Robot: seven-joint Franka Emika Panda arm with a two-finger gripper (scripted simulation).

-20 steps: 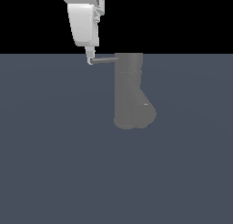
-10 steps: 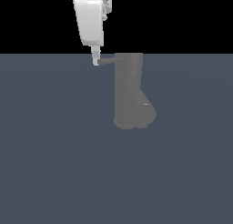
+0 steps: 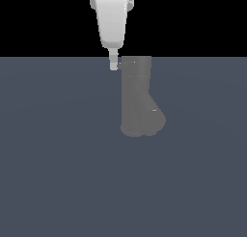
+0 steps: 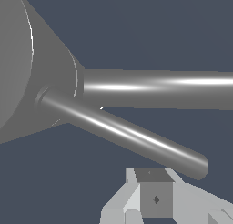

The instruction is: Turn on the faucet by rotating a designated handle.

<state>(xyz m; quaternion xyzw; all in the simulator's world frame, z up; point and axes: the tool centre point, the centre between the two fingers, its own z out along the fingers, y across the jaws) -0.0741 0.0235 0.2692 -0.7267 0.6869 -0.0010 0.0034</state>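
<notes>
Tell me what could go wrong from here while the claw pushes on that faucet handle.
1. The claw meets the handle only near the rod's free end, so it could slip off the tip and lose the push.
2. In the exterior view the claw sits close beside the faucet; further sweep might knock its column.
3. Whether the claw's fingers are open or shut is unclear.

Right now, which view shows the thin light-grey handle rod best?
The wrist view: the thin light-grey handle rod runs its whole length from the matte grey faucet column to its free end. In the exterior view only a short stub shows beside the white gripper.
</notes>
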